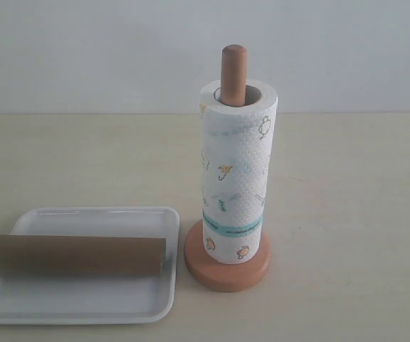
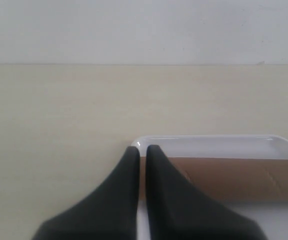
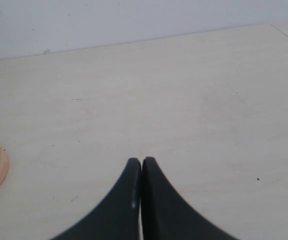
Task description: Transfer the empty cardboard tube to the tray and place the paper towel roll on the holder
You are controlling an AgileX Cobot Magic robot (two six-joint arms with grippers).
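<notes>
Cardboard tube (image 1: 70,255) across tray (image 1: 77,303), towel roll (image 1: 235,171) on holder (image 1: 226,276), left fingers (image 2: 124,192) clenched, right fingers (image 3: 121,200) clenched

Right of holder (image 1: 234,64): desk (image 1: 347,185) bare and wide, lots of room. Behind tray (image 1: 77,299): desk bare too. Front left: tray, with cardboard tube (image 1: 70,255) lying across it, one end poking past tray's left rim. Middle: tall paper towel roll (image 1: 235,171) on holder stands in way, pole tip sticking out on top. Only thin gap between holder base and tray. Ahead of right end effector (image 3: 142,161), tips together: bare desk. Just ahead of left end effector (image 2: 141,148), tips together: tube end and tray corner.
</notes>
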